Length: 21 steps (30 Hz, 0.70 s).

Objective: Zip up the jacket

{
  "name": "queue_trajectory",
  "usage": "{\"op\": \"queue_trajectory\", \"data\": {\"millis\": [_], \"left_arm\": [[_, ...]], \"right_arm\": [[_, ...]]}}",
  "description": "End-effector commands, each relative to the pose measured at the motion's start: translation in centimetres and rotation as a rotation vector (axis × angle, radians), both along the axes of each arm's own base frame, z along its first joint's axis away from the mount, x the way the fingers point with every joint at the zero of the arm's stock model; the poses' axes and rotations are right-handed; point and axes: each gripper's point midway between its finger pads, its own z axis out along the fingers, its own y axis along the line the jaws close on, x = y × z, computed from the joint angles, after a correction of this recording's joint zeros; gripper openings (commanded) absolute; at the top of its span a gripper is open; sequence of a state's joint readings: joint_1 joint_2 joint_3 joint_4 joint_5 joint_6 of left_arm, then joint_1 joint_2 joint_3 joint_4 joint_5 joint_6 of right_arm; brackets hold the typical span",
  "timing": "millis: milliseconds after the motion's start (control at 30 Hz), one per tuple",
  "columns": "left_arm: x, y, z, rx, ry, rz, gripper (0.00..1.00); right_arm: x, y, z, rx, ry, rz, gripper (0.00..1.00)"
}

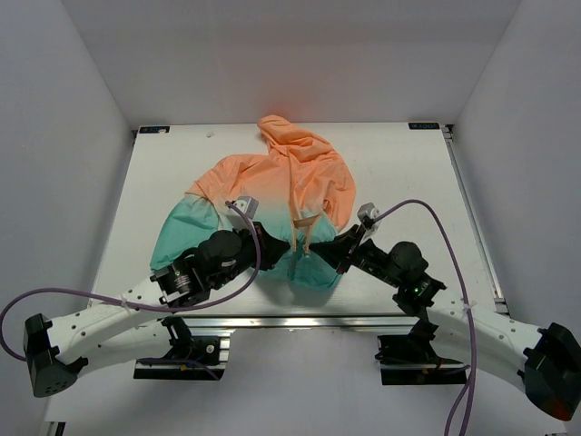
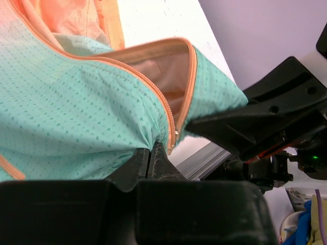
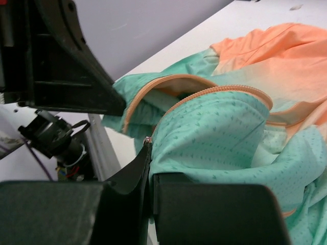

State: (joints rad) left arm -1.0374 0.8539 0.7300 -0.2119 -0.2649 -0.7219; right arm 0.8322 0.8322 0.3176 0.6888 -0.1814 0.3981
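The jacket [image 1: 290, 182] lies on the white table [image 1: 408, 173], its peach hood at the far side and its teal hem toward me. It is open at the hem, and the orange zipper [image 2: 166, 109] parts into two edges there. My left gripper [image 1: 275, 243] is shut on the teal hem beside the left zipper edge [image 2: 152, 150]. My right gripper [image 1: 332, 254] is shut on the other hem edge [image 3: 149, 148], right by a small metal zipper end [image 3: 148, 139]. Both hold the hem lifted well off the table, close together. The jacket fills both wrist views [image 2: 76, 112] [image 3: 219, 127].
The table's near edge has a metal rail [image 1: 300, 320], just below the hem. White walls close in the table on the left, right and far sides. Purple cables [image 1: 427, 207] loop over both arms. The two zipper edges run down the jacket front.
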Motion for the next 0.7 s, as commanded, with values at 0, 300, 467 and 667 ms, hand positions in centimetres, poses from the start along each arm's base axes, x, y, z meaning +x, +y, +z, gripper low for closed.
{"op": "queue_trajectory", "data": {"millis": [0,300,467,667], "left_arm": [[0.4,-0.2,0.8,-0.036,-0.035,0.017,0.0],[1.0,-1.0,0.4,-0.064,-0.026,0.034,0.0],[1.0,-1.4,0.6,-0.066,-0.023,0.024,0.0],[0.9,-1.3,0.7,-0.087,-0.017,0.026,0.0]], "right_arm": [[-1.6,0.2,0.5,0.023,0.037,0.072,0.0],[-2.5,0.5,1.4,0.055,-0.022,0.129,0.0],[-2.1,0.6,1.5,0.077,-0.018,0.114,0.0],[-2.0,0.3,1.5,0.114,-0.016,0.093,0.0]]}}
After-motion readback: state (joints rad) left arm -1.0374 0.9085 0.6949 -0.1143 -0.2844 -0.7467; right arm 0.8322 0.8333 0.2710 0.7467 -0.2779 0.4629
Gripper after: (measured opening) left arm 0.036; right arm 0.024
